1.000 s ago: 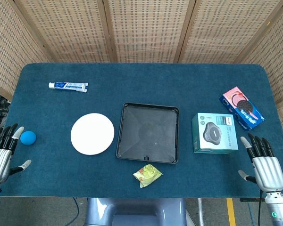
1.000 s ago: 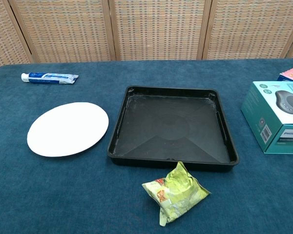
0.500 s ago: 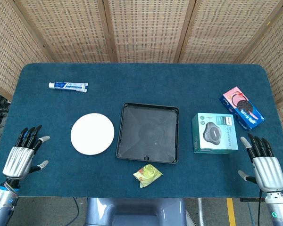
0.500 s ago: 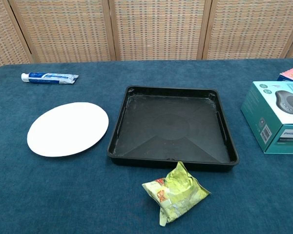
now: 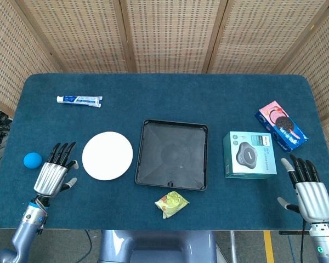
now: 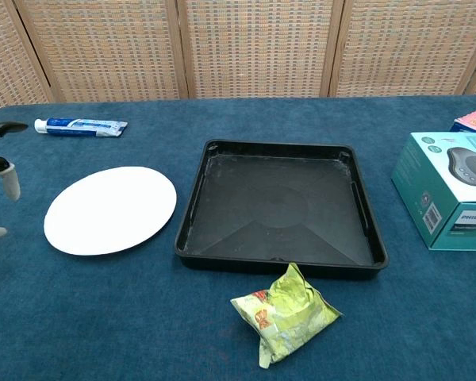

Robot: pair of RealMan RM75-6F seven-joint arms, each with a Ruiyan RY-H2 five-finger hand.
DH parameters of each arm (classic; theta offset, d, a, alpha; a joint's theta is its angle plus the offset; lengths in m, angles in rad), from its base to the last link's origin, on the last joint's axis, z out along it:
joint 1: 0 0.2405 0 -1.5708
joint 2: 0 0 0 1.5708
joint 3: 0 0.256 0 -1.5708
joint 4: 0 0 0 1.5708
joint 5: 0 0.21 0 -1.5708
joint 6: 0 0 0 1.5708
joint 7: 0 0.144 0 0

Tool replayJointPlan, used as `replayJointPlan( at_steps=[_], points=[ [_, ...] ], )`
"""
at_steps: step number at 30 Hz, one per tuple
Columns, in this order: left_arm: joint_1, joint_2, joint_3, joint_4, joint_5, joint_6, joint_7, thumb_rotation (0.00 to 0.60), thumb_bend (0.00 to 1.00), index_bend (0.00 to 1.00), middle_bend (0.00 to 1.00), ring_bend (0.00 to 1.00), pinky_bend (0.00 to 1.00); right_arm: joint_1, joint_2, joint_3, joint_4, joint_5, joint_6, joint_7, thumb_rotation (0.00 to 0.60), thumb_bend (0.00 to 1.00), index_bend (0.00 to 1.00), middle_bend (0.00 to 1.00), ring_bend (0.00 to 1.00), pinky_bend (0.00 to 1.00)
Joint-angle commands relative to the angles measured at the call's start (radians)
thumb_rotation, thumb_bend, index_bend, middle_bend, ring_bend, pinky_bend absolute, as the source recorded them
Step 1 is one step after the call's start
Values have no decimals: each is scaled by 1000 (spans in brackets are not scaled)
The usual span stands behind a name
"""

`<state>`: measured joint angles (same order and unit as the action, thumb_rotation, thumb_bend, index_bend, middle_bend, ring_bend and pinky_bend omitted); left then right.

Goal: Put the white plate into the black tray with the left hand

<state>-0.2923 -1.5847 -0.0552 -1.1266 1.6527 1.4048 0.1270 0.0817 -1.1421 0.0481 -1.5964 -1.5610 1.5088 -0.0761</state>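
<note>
The round white plate [image 5: 107,155] [image 6: 111,209] lies flat on the blue table, just left of the square black tray [image 5: 172,177] [image 6: 278,263], which holds nothing. My left hand [image 5: 55,171] hovers open a short way left of the plate, fingers spread and pointing away from me; only its fingertips [image 6: 0,171] show at the left edge of the chest view. My right hand [image 5: 308,192] is open at the table's near right corner, far from the plate.
A blue ball [image 5: 32,160] sits left of my left hand. A toothpaste tube [image 5: 79,99] [image 6: 80,126] lies at the back left. A green snack packet [image 5: 171,203] [image 6: 285,313] lies before the tray. A teal box [image 5: 250,154] [image 6: 452,189] and cookie pack [image 5: 281,124] stand right.
My left hand has moved right from the table's left edge, past the blue ball, to just beside the plate. The right hand has stayed in place.
</note>
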Motion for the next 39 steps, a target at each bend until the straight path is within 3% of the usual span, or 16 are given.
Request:
replayJointPlan(
  at_steps=[1, 23, 39],
  points=[
    [-26, -35, 3, 46, 4, -21, -6, 600, 294, 524, 0, 0, 0, -1, 1, 1, 2, 1, 2, 5, 600, 178, 79, 0, 0, 0],
    [-59, -129, 66, 186, 7, -58, -24, 600, 296, 535, 0, 0, 0, -5, 4, 7, 6, 5, 11, 23, 600, 177, 78, 0, 0, 0],
    [-86, -195, 62, 283, -10, -71, -27, 600, 296, 558, 0, 0, 0, -6, 3, 8, 7, 6, 11, 20, 600, 177, 78, 0, 0, 0]
  ],
)
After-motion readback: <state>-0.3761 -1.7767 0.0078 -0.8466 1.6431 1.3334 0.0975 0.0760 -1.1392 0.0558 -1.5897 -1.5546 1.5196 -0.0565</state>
